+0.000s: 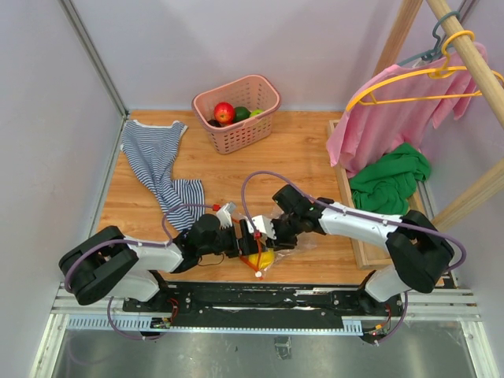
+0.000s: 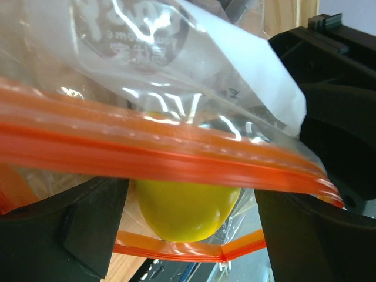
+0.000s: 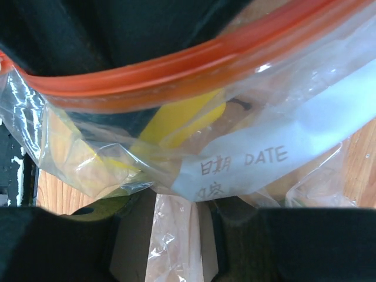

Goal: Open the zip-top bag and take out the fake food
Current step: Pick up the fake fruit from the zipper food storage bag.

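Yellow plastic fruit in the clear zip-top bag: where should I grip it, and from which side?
Grip the yellow plastic fruit across its smooth rounded body, entering through the mouth of the clear zip-top bag, between its upper orange zip strip and lower orange zip strip. The left wrist view seems to show it bare there; elsewhere crinkly film covers it and would likely slip.

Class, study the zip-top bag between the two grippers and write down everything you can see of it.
The zip-top bag is clear, crinkly plastic with an orange zip strip, its halves seemingly parted, and a white label printed DATE. A yellow fruit shows inside. It lies crumpled at the front of the wooden table, between the left gripper and right gripper; whether either grips it is unclear.
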